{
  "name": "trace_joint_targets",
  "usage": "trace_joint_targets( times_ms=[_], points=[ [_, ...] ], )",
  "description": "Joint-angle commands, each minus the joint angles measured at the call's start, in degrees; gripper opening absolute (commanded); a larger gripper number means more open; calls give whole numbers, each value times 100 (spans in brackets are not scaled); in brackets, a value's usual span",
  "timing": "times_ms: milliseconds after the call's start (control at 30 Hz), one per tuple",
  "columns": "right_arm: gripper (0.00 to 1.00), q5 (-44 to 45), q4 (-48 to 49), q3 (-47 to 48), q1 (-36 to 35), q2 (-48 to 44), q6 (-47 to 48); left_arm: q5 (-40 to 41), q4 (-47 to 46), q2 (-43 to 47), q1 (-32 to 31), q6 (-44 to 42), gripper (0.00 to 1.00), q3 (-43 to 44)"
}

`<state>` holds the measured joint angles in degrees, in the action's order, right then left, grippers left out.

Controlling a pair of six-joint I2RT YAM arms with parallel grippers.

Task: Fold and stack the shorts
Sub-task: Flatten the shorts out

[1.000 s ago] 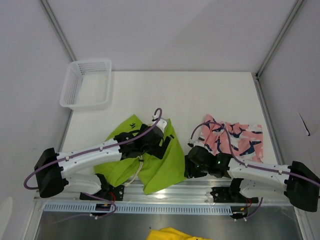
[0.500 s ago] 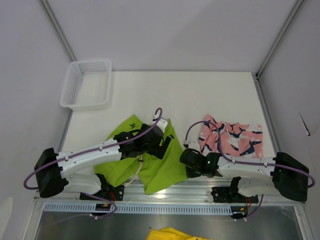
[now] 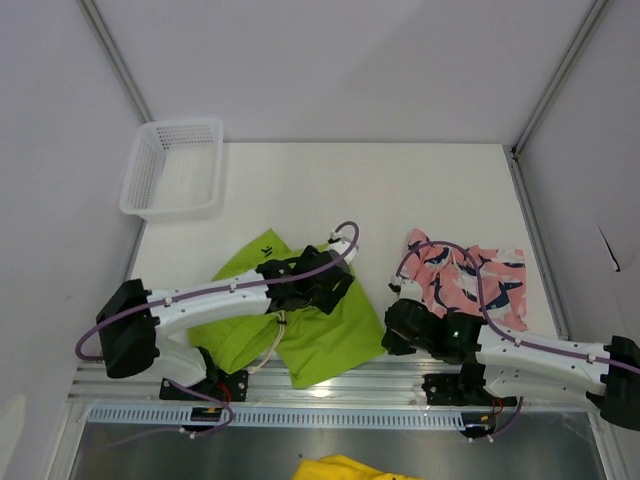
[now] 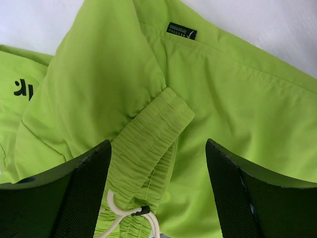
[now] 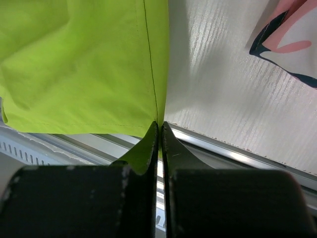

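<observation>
Fingers of the right gripper (image 5: 159, 125) are pinched together on an edge corner of the lime green shorts (image 3: 335, 340), which lie crumpled low in the middle of the top view. The pink shorts (image 3: 480, 280) sit apart at centre right. The left gripper (image 4: 158, 163) hangs spread wide over the gathered waistband (image 4: 148, 134) (nothing held). The fabric looks light, limp and slippery, so hems and corners are probably the best holds.

The left arm (image 3: 205, 298) and right arm (image 3: 545, 352) are white link shells with black joint housings, each trailed by a looping purple cable (image 3: 347, 232). A green light (image 3: 456, 322) glows on the right wrist. The left gripper (image 4: 157, 144) has matte black fingers (image 4: 84, 188) with mesh-textured inner faces.
</observation>
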<state>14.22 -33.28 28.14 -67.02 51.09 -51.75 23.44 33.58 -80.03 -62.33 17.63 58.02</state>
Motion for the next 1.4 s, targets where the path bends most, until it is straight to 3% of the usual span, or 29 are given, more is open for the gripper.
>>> trace_joint_targets(
  times_ms=[0,300,867,1033,1200,1367],
  points=[
    [0,81,-109,-19,-30,-265,-46,354,-132,-276,-192,-461,80,280],
    [0,213,-416,77,5,-583,-11,319,-63,-1145,-254,-726,79,456],
    [0,116,-451,121,163,-776,7,679,-379,-1823,-491,-1200,72,394],
    [0,64,-434,148,190,-899,7,1004,-117,-2086,-491,-1086,61,614],
    [0,46,-452,165,216,-978,-2,1408,17,-2552,-491,-981,40,904],
    [0,63,-504,192,242,-978,15,1567,69,-2413,-482,-796,31,966]
  ],
)
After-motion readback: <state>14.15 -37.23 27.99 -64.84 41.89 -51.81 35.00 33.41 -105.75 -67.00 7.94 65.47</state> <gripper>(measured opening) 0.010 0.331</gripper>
